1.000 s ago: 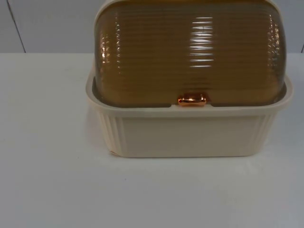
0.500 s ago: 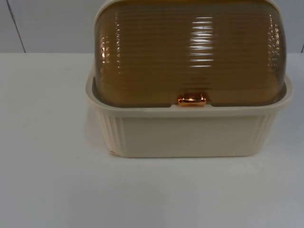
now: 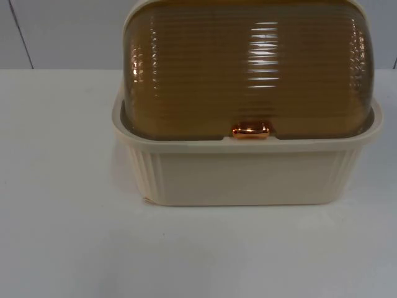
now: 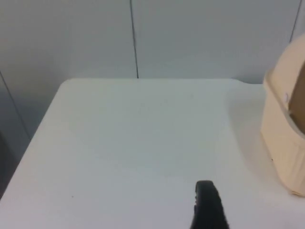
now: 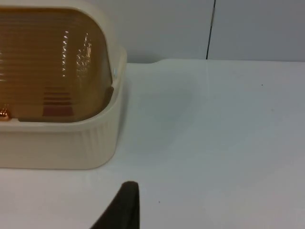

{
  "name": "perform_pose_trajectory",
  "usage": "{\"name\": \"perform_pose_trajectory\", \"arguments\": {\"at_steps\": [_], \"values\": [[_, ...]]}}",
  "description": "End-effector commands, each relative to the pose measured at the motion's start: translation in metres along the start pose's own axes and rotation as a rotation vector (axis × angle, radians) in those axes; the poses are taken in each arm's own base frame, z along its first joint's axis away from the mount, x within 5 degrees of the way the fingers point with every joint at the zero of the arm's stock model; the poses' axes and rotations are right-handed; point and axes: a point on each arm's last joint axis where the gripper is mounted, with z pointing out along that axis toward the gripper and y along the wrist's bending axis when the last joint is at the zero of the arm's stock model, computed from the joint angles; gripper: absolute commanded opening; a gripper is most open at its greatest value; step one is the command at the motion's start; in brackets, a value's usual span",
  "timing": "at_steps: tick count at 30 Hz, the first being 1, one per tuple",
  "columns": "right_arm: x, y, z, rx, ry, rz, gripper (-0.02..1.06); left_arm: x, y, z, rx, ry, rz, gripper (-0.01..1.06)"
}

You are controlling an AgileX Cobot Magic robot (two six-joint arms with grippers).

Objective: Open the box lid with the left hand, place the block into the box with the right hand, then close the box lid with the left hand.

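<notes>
So the cream box (image 3: 248, 177) sits mid-tabletop (image 3: 62, 236), amber lid (image 3: 248, 68) shut, copper handle (image 3: 251, 131) on its near edge, long axis left-right. Left gripper (image 4: 207, 205) hangs over bare tabletop left of the box, right gripper (image 5: 125, 205) off its right end. Fingers open or clenched, can't tell

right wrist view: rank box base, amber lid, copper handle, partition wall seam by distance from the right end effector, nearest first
1. cream box base, ribbed corner just beyond the right end effector fingertip.
2. amber lid, closed, above the base rim.
3. copper handle, on the lid's front edge, farther along the box.
4. partition wall seam, beyond the table's far edge.
</notes>
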Motion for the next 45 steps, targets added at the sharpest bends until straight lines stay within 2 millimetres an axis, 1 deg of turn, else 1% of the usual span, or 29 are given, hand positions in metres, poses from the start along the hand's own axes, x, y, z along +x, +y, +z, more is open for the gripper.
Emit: {"name": "perform_pose_trajectory", "arguments": {"at_steps": [1, 6, 7, 8, 9, 10, 11, 12, 24, 26, 27, 30, 32, 37, 42, 45], "values": [[0.0004, -0.0005, 0.0, 0.002, 0.002, -0.005, 1.05, 0.0021, 0.0017, 0.0008, -0.015, 0.01, -0.01, 0.53], [0.0004, -0.0005, 0.0, 0.002, 0.002, -0.005, 1.05, 0.0042, 0.0018, 0.0008, -0.016, 0.032, -0.01, 0.53], [0.0004, -0.0005, 0.0, 0.002, 0.002, -0.005, 1.05, 0.0045, 0.0018, 0.0008, -0.016, 0.036, -0.007, 0.57], [0.0004, -0.0005, 0.0, 0.002, 0.002, -0.005, 1.05, 0.0045, 0.0018, 0.0008, -0.016, 0.036, 0.007, 0.63], [0.0004, -0.0005, 0.0, 0.002, 0.002, -0.005, 1.05, 0.0045, 0.0018, 0.0008, -0.016, 0.036, 0.007, 0.63], [0.0004, -0.0005, 0.0, 0.002, 0.002, -0.005, 1.05, 0.0045, 0.0017, 0.0008, -0.014, 0.037, 0.015, 0.75], [0.0004, -0.0005, 0.0, 0.002, 0.002, -0.005, 1.05, 0.0046, 0.0015, 0.0008, -0.012, 0.037, 0.018, 0.94], [0.0004, -0.0005, 0.0, 0.002, 0.002, -0.005, 1.05, 0.0045, 0.0017, 0.0008, -0.014, 0.037, 0.011, 1.05], [0.0004, -0.0005, 0.0, 0.002, 0.002, -0.005, 1.05, 0.0044, -0.0008, 0.0008, 0.014, 0.034, 0.002, 1.05], [0.0004, -0.0005, 0.0, 0.002, 0.002, -0.005, 1.05, 0.0045, -0.0013, 0.0009, 0.018, 0.035, 0.016, 1.05], [0.0004, -0.0005, 0.0, 0.002, 0.002, -0.005, 1.05, 0.0054, -0.0022, 0.0018, 0.032, 0.039, 0.062, 1.05], [0.0004, -0.0006, 0.0, 0.003, 0.002, 0.009, 1.05, 0.0083, -0.0069, 0.0035, 0.112, 0.053, 0.123, 1.05], [0.0006, -0.0014, 0.0, 0.012, 0.004, 0.02, 1.05, 0.0085, -0.0078, 0.0034, 0.128, 0.054, 0.138, 1.05], [0.0028, -0.0047, -0.0002, 0.048, 0.028, 0.04, 1.05, 0.0083, -0.0055, 0.0037, 0.103, 0.053, 0.16, 1.05], [0.0028, -0.0047, -0.0002, 0.048, 0.028, 0.04, 1.05, 0.0083, -0.0025, 0.0039, 0.068, 0.056, 0.107, 1.05], [0.0028, -0.0047, -0.0002, 0.048, 0.028, 0.04, 1.05, 0.0082, -0.0014, 0.004, 0.056, 0.057, 0.111, 1.05]]}}
